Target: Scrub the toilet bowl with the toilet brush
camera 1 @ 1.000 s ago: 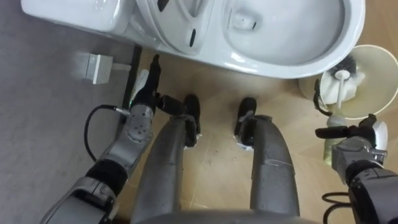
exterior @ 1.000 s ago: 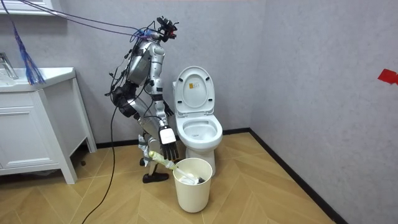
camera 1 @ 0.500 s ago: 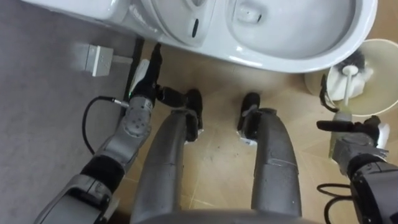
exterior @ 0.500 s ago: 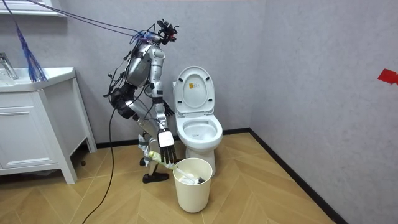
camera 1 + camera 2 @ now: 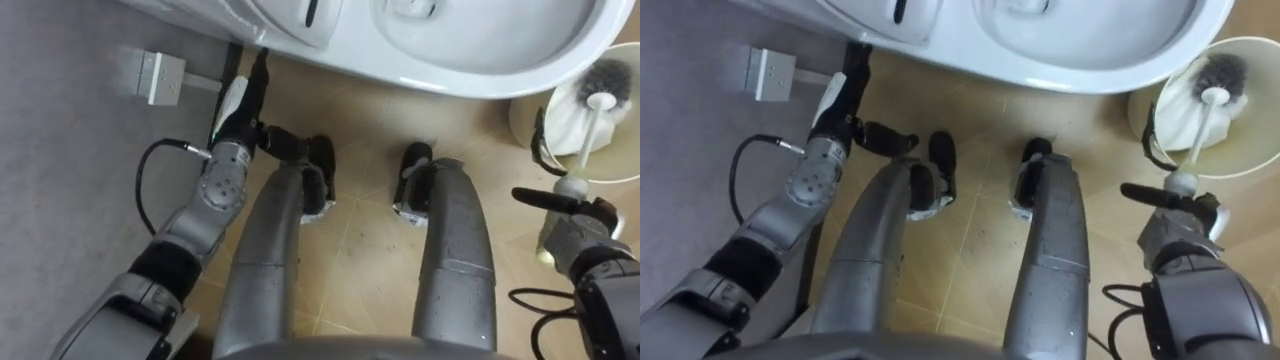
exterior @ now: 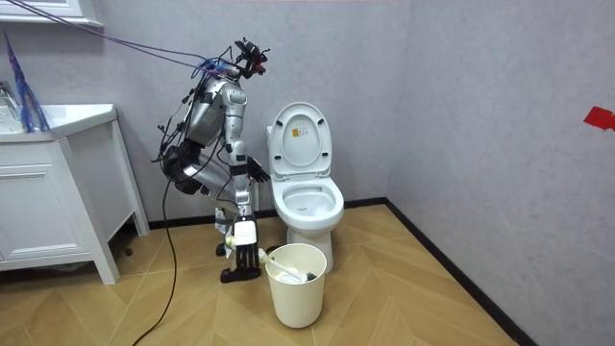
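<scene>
The robot is seen bent forward at the toilet [image 5: 450, 55], with its feet toward the bowl. In the room view it is placed at the toilet's left side, with the bin [image 5: 1252, 150] just before it.

The brush [image 5: 1200, 137] is stood in the bin, at 2 o'clock from the robot's feet. Its dark bristle head is lodged low in the bin against white paper [image 5: 1175, 105]. Its white handle is leaned over the near rim toward 7 o'clock. The handle's yellowish end is located just at 8 o'clock of the right hand [image 5: 1175, 232]. Whether the handle is touched by the hand cannot be determined.

The right hand is positioned at 6 o'clock of the bin, beside its near rim. Its fingers are straight and the thumb is extended toward 9 o'clock.

The left hand [image 5: 238, 125] is positioned beside the toilet base, at 10 o'clock from the feet. Its fingers are stretched toward 12 o'clock and the thumb toward 3 o'clock, and nothing is held. A grey box [image 5: 150, 77] is located at 10 o'clock of this hand, apart from it.
</scene>
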You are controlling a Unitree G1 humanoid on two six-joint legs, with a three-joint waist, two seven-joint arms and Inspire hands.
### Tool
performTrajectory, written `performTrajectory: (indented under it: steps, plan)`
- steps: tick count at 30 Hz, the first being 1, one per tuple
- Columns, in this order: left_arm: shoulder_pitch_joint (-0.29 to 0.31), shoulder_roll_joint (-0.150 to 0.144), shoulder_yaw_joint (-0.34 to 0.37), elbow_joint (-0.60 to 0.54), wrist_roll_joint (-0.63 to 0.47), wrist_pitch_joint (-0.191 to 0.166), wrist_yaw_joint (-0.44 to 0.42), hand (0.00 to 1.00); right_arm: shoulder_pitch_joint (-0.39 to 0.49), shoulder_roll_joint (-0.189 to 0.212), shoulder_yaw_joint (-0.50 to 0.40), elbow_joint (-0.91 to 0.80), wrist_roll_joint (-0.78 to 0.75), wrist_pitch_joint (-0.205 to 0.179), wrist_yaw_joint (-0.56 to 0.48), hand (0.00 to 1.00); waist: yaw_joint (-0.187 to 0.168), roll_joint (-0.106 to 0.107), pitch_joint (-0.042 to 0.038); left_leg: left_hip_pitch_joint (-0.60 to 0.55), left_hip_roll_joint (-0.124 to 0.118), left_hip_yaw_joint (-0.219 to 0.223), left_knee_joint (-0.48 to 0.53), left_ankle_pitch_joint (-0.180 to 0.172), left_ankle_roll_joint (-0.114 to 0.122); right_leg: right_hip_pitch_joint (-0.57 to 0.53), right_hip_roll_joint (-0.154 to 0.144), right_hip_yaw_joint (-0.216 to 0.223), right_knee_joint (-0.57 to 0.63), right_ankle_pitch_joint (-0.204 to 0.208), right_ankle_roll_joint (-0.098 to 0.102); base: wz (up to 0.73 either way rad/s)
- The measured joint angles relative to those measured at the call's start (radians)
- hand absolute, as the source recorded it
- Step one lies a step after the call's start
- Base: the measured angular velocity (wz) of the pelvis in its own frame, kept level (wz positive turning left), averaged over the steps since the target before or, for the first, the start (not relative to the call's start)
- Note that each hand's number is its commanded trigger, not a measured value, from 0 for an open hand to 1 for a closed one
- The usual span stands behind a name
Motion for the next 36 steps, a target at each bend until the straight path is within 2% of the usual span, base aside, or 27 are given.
performTrajectory:
  steps: [4, 5, 6, 11, 15, 22, 26, 31, 34, 36]
  plan:
    - [0.000, 0.000, -0.001, 0.000, -0.004, 0.000, -0.003, 0.00, -0.005, -0.004, 0.004, 0.002, 0.000, 0.004, 0.019, 0.00, 0.000, 0.001, 0.0004, -0.022, 0.000, -0.002, 0.011, 0.000, -0.004, -0.023, -0.005, -0.002, 0.017, -0.006, -0.006, 0.05]
    - [0.001, 0.000, -0.003, 0.000, -0.021, 0.000, -0.004, 0.00, -0.005, -0.005, 0.014, 0.005, 0.000, 0.004, 0.027, 0.67, 0.000, 0.002, 0.0011, -0.025, -0.001, -0.002, 0.013, 0.000, -0.004, -0.027, -0.005, -0.001, 0.021, -0.007, -0.008, 0.04]
    - [0.002, 0.000, -0.003, 0.000, -0.024, 0.002, -0.007, 0.00, -0.004, -0.005, 0.023, 0.006, 0.001, 0.006, 0.030, 1.00, 0.000, 0.005, 0.0020, -0.027, -0.001, -0.002, 0.018, -0.003, -0.006, -0.029, -0.005, -0.001, 0.027, -0.010, -0.009, 0.03]
    - [0.002, 0.004, -0.004, -0.003, -0.056, 0.002, -0.010, 0.00, -0.004, -0.023, 0.039, 0.006, 0.022, 0.013, 0.049, 1.00, 0.002, 0.031, 0.0012, -0.039, -0.001, -0.004, 0.029, -0.012, -0.006, -0.037, -0.007, -0.001, 0.036, -0.016, -0.012, 0.00]
    - [-0.001, 0.024, -0.005, -0.009, -0.061, 0.002, -0.010, 0.00, -0.004, -0.027, 0.051, 0.005, 0.035, 0.013, 0.049, 1.00, 0.002, 0.032, 0.0015, -0.043, 0.000, 0.001, 0.041, -0.022, -0.010, -0.048, -0.008, 0.001, 0.051, -0.022, -0.022, -0.01]
    - [0.002, 0.030, -0.005, -0.009, -0.061, 0.002, -0.010, 0.00, -0.007, -0.039, 0.078, 0.009, 0.044, 0.015, 0.070, 1.00, 0.001, 0.032, 0.0016, -0.041, 0.003, -0.005, 0.043, -0.024, -0.011, -0.043, -0.004, 0.000, 0.053, -0.029, -0.024, 0.00]
    - [0.010, 0.031, -0.004, -0.010, -0.061, 0.003, -0.010, 0.00, -0.002, -0.033, 0.077, 0.010, 0.050, 0.031, 0.090, 1.00, -0.005, 0.029, 0.0025, -0.017, 0.007, -0.012, 0.040, -0.027, -0.013, -0.013, 0.003, -0.004, 0.042, -0.030, -0.023, -0.03]
    - [0.051, 0.032, -0.005, -0.014, -0.059, 0.003, -0.010, 0.00, 0.010, -0.015, 0.077, 0.018, 0.071, 0.039, 0.109, 1.00, -0.018, 0.017, 0.0044, 0.053, 0.009, -0.015, 0.022, -0.032, -0.010, 0.064, -0.002, -0.018, 0.015, -0.032, -0.022, -0.02]
    - [0.085, 0.034, -0.004, -0.025, -0.059, 0.003, -0.010, 0.00, 0.025, -0.006, 0.078, 0.047, 0.078, 0.051, 0.133, 1.00, -0.032, 0.001, 0.0037, 0.131, 0.005, -0.020, -0.012, -0.032, -0.009, 0.148, -0.004, -0.032, -0.022, -0.033, -0.017, 0.00]
    - [0.106, 0.034, -0.002, -0.025, -0.059, 0.003, -0.010, 0.00, 0.053, 0.002, 0.078, 0.058, 0.094, 0.056, 0.142, 1.00, -0.034, -0.008, 0.0029, 0.206, 0.006, -0.030, -0.050, -0.032, -0.009, 0.232, 0.008, -0.041, -0.074, -0.027, -0.007, -0.04]
